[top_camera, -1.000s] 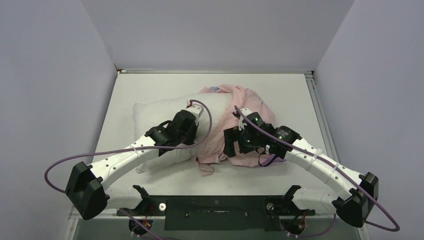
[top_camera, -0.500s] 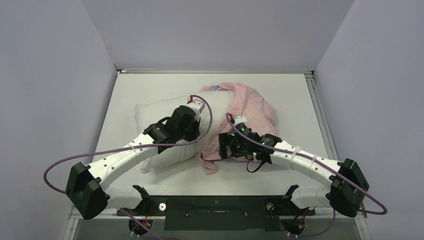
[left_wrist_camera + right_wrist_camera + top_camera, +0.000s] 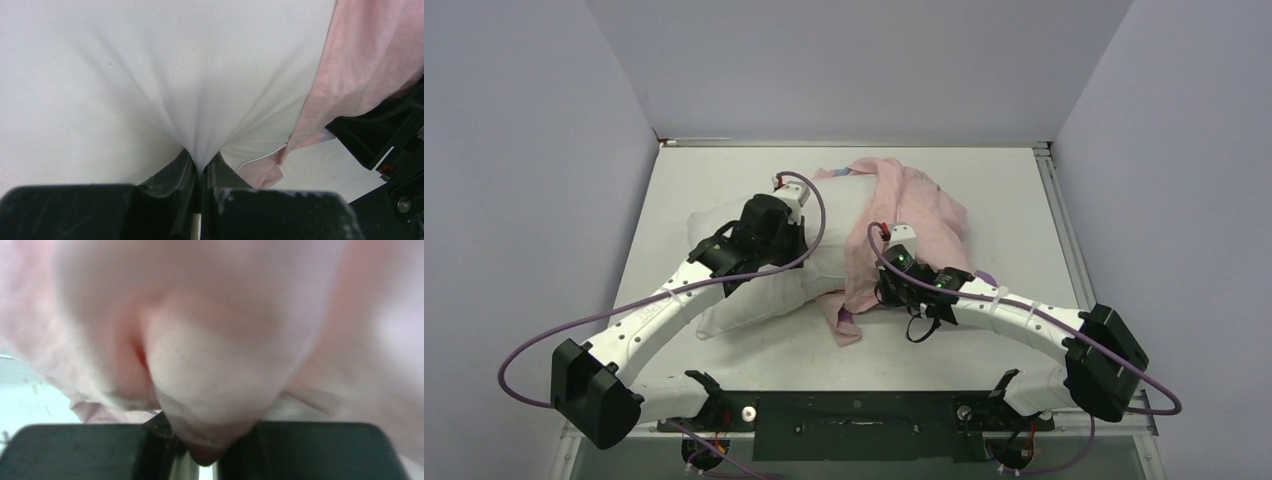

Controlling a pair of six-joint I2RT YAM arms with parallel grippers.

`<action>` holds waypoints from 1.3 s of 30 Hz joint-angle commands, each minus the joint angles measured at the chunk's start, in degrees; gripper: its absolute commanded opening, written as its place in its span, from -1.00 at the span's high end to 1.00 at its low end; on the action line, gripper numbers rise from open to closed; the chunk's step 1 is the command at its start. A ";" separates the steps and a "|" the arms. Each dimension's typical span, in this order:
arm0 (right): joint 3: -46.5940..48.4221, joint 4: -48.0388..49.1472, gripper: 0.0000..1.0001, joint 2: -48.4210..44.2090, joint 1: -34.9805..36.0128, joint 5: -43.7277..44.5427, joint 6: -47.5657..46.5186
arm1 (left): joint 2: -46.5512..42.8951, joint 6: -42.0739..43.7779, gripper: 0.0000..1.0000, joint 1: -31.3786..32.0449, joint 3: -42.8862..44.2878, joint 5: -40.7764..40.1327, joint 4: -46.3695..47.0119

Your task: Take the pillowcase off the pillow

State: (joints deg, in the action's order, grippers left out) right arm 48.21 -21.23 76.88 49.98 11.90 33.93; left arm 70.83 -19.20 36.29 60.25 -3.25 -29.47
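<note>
The plump white pillow [image 3: 724,218] lies on the left half of the table, its right end still under the pillowcase [image 3: 919,205]. That cover shows its pale pink inside and is bunched from the far middle down to the near middle. My left gripper [image 3: 200,167] is shut on a pinched fold of the pillow's [image 3: 150,75] white fabric. The pink pillowcase [image 3: 360,60] hangs just to its right. My right gripper [image 3: 210,442] is shut on a bulge of the pink pillowcase [image 3: 210,340], at the cover's near edge [image 3: 884,288].
The white table [image 3: 1014,200] is walled in grey on three sides, with a metal rail along its right edge [image 3: 1056,215]. The black mounting bar [image 3: 854,420] and both arm bases sit at the near edge. Purple cables loop from each arm.
My right gripper moved down into the pink cloth and closed on it. The left arm lifted the pillow a little.
</note>
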 commanded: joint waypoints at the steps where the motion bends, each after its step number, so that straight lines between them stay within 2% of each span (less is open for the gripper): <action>1: 2.30 -2.49 0.89 -2.00 -2.37 8.01 -3.12 | -3.65 2.60 1.00 -4.89 5.41 -0.09 -0.06; 9: 9.71 -8.85 0.89 -8.23 -18.27 9.97 -9.72 | -6.18 6.39 1.00 -11.90 6.64 -1.24 -3.52; 17: 19.73 -10.17 0.89 -9.42 -36.48 0.85 -11.65 | -8.32 10.70 1.00 -14.23 8.59 -5.75 -7.46; 21: 20.41 -10.30 0.89 -7.56 -44.28 -3.39 -9.41 | -9.16 11.49 1.00 -14.32 7.97 -6.69 -8.21; 24: 16.78 -9.29 0.89 -6.01 -48.00 -9.59 -7.77 | -10.36 9.97 1.00 -14.32 4.69 -4.27 -8.12; 27: 11.26 -8.72 0.89 -5.47 -48.39 -14.02 -8.18 | -12.96 7.01 1.00 -14.32 -1.61 0.01 -7.46; 33: 2.17 -6.81 0.83 -10.07 -48.30 -22.09 -10.64 | -19.91 -0.64 1.00 -14.10 -13.70 15.37 -2.27; 35: 0.65 -6.69 0.75 -11.33 -48.22 -23.98 -11.93 | -21.57 -2.22 0.72 -14.14 -15.13 20.02 1.04; 37: 0.05 -7.35 0.67 -11.95 -48.16 -25.15 -12.89 | -22.12 -3.52 0.19 -14.22 -14.43 21.98 3.51; 39: -0.08 -8.13 0.59 -12.28 -48.21 -25.75 -13.48 | -21.08 -3.78 -0.13 -14.31 -11.39 22.07 4.89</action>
State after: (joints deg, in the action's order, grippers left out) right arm 47.62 -31.59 67.79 2.72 -13.96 23.81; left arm 49.93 -20.56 23.18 44.99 16.03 -31.46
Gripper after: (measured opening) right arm 0.175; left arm 0.452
